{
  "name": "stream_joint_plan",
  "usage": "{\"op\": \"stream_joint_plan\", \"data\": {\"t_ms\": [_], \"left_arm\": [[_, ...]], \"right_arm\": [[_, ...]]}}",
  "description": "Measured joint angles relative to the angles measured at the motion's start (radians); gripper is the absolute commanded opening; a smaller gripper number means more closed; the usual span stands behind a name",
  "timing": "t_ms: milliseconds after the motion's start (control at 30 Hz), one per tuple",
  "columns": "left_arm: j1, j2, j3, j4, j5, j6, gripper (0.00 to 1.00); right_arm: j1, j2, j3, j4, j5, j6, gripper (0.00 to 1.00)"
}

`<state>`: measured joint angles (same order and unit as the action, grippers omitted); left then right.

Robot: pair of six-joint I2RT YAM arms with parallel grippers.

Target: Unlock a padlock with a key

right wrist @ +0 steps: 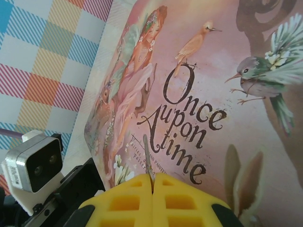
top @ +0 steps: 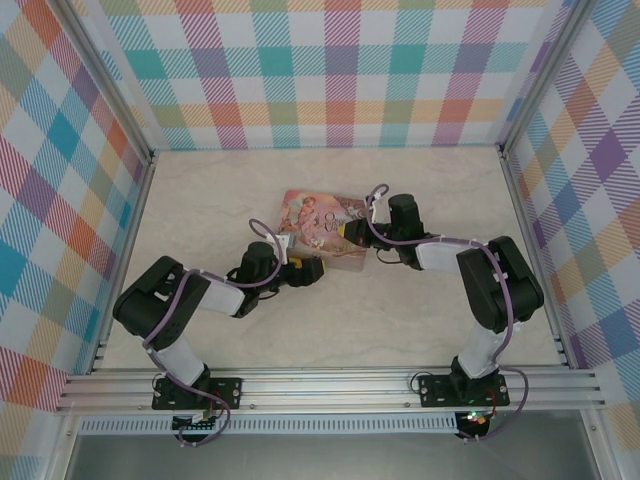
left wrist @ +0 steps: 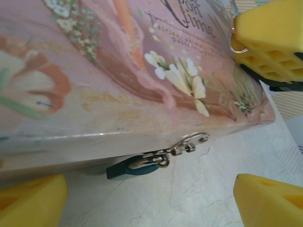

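padlock (left wrist: 135,168): hung at pink tin (left wrist: 71,113) front edge, judged light, slippery, best pinched by body | left hand (left wrist: 147,203): held apart | right hand (right wrist: 152,185): clamped on key (right wrist: 148,158)

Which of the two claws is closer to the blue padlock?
Left. The left gripper, open, faces the padlock hanging at the edge of the tin; the right gripper is apart, over its top, pinching the key.

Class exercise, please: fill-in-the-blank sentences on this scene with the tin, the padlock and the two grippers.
The right gripper is shut on the thin metal ___.
The left gripper is ___, its jaws wide apart.
The padlock hangs at the edge of the pink ___.
The lid reads "Once upon a ___".
Missing words: key, open, tin, time.
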<state>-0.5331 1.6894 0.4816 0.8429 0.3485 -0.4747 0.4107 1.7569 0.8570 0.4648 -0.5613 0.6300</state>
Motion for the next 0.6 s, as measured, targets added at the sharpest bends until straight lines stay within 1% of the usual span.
{"op": "stream_joint_plan", "data": {"t_ms": [233, 600], "left_arm": [[0.002, 0.04, 0.009, 0.031, 0.003, -0.001, 0.89], [0.008, 0.121, 0.056, 0.093, 0.044, -0.011, 0.76]], "right_arm": [[0.001, 0.0, 0.004, -0.017, 0.004, -0.019, 0.02], [0.001, 0.0, 0.007, -0.024, 0.021, -0.044, 0.02]]}}
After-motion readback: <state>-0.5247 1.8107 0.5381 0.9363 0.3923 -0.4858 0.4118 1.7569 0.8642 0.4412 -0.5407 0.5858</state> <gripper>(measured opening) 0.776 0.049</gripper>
